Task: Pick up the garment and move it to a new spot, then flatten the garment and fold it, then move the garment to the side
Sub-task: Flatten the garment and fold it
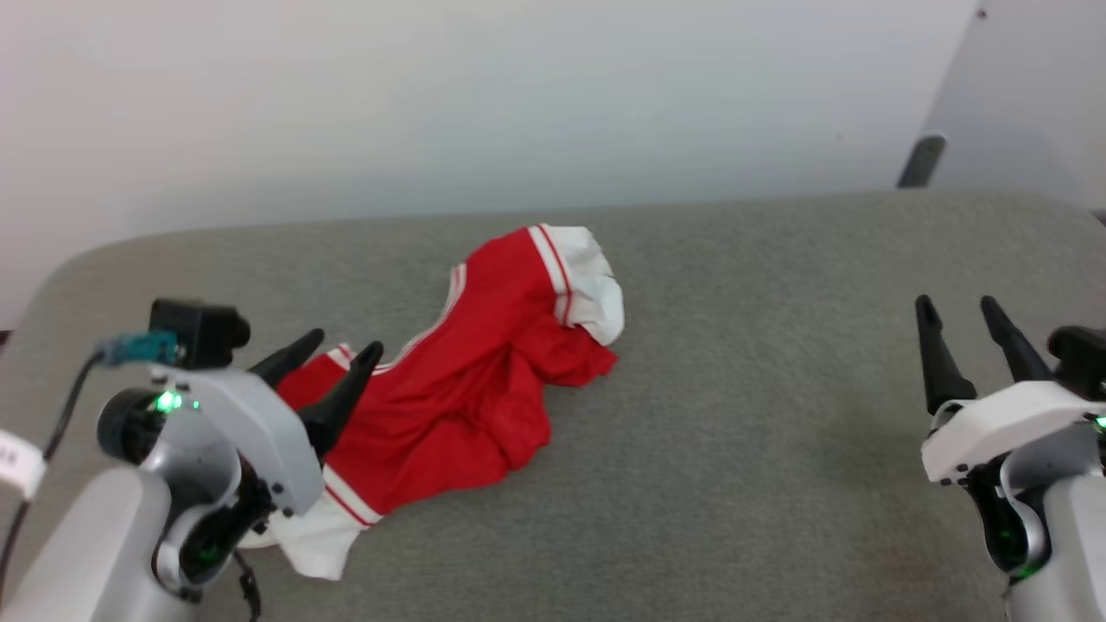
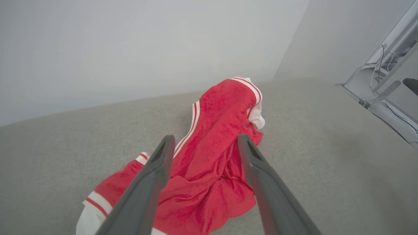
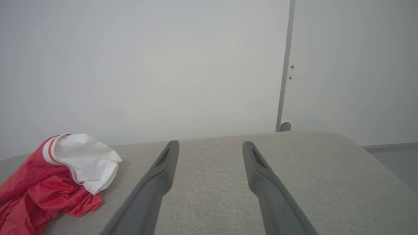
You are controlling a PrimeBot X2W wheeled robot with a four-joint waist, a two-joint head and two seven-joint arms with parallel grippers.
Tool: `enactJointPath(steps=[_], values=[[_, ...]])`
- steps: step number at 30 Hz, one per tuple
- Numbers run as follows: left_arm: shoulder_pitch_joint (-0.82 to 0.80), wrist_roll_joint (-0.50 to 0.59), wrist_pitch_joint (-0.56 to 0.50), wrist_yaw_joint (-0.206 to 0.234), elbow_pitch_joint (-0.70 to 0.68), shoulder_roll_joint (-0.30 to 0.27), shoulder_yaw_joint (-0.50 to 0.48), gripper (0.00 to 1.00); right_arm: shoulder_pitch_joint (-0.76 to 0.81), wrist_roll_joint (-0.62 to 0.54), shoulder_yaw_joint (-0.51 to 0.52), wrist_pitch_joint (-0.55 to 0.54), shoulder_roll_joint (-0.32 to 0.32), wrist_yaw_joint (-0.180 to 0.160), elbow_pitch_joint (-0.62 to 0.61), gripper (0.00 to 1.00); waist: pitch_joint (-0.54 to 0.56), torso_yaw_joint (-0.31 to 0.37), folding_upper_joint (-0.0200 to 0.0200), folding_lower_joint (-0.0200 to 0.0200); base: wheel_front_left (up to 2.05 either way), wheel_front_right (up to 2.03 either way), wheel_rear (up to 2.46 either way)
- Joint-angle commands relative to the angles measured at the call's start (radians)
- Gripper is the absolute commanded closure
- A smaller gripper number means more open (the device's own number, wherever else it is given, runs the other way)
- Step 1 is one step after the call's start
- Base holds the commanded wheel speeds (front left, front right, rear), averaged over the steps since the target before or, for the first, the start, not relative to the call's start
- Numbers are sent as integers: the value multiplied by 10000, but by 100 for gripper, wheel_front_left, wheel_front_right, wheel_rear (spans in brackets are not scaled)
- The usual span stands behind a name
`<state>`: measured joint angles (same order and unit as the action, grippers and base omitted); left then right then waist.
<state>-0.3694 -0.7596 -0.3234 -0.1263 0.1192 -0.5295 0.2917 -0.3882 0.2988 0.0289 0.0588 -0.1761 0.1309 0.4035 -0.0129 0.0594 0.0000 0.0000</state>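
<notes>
Shirt: the red shirt point(image 1: 467, 380) lies crumpled on the grey padded top point(image 1: 778, 389), not yet spread out.
Left gripper: the left gripper point(image 1: 344, 341) has its fingers spread wide and grips nothing; it hangs over the shirt's near end (contact with the cloth can't be made out).
Right gripper: the right gripper point(image 1: 956, 302) is also spread wide and empty, above bare padding.
Direction: the cloth sits under and straight ahead of the left fingers; from the right gripper it lies well apart, off to the left.
Long axis: the heap runs lengthwise away from the left gripper, roughly in line with its fingers, ending at a far white sleeve point(image 1: 596, 285).
Nearer arm: left, clearly.
Left wrist view: red folds fill the gap between the two fingers, and a striped white sleeve point(image 2: 94, 209) lies beside the left one.
Right wrist view: it catches the shirt's far end side-on, the white sleeve humped above the padding.
Likely next: a downward pinch by the left arm.
</notes>
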Motion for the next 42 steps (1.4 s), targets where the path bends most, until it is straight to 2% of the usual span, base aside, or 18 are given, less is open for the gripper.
enactJointPath(steps=[1,10,19,30,37,38,39,42], values=[[-204,-306,-316,0,66,58,22,0,259,-66,202,-168,147,-3,-416,0,-436,451,0,0,0,0,0],[-852,-1119,-2606,478,432,71,442,0,1292,-497,1034,-1154,885,-3,-2751,0,-1121,1111,0,0,0,0,0],[-1215,-1379,-4112,825,1227,178,934,0,1486,-453,1239,-1460,1150,-3,-3546,0,-1702,1449,0,0,0,0,0],[-1642,-666,-3775,440,2961,344,1655,0,1360,-451,1145,-1485,1244,-3,-3687,0,-2090,1622,0,0,0,0,0],[-1923,-369,-3708,334,4500,696,2191,0,1209,-414,1124,-1535,1266,-3,-3693,0,-2233,1611,0,0,0,0,0],[-1965,-364,-3681,321,4672,730,2220,46,1196,-410,1117,-1540,1266,-3,-3685,0,-2241,1607,0,0,0,0,0],[-2017,-397,-3647,289,4814,787,2237,100,1187,-403,1112,-1546,1268,-3,-3674,0,-2243,1603,0,0,0,0,0],[-2171,-475,-3685,183,5069,945,2351,100,1156,-397,1123,-1540,1268,-3,-3640,0,-2214,1570,0,0,0,0,0]])
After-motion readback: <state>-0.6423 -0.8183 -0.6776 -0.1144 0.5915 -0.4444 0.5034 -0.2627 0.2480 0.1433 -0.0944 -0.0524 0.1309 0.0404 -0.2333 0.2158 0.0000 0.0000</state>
